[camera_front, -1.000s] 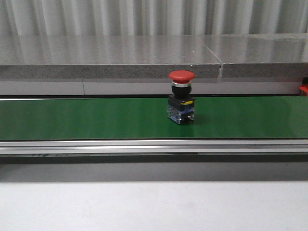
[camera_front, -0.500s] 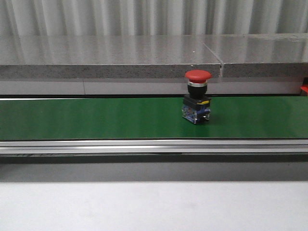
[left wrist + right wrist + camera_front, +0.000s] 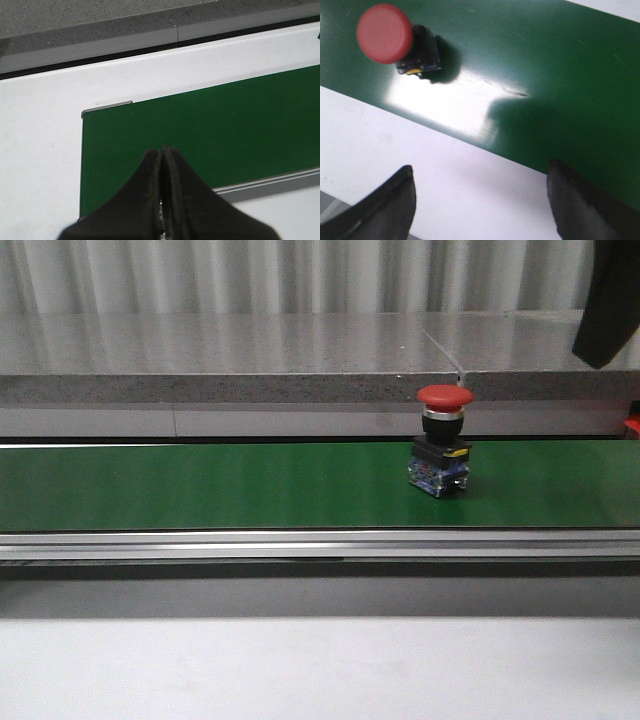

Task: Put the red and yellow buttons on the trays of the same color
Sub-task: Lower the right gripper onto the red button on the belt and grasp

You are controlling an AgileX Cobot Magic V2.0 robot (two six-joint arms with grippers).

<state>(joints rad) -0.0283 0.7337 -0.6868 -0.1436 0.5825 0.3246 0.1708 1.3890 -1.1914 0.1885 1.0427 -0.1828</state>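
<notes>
Corrugated grey wall behind; speckled stone ledge [image 3: 230, 355] runs across the back. Green conveyor belt [image 3: 200, 485] spans the width, aluminium rail along its near edge, white tabletop [image 3: 300, 670] in front. Red button [image 3: 443, 452] stands upright on the belt, right of centre. Right gripper [image 3: 480, 200]: fingers spread wide, above belt edge. Left gripper [image 3: 162, 195]: fingers pressed together, empty, over the belt's end.

- A green belt [image 3: 200, 485] runs left to right across the front view, with a metal rail [image 3: 300, 543] along its near edge.
- Behind it lies a grey speckled stone slab [image 3: 220, 355], with a seam [image 3: 445, 352] toward the right.
- Corrugated metal wall [image 3: 300, 275] at the back.
- White table [image 3: 300, 670] in front.
</notes>
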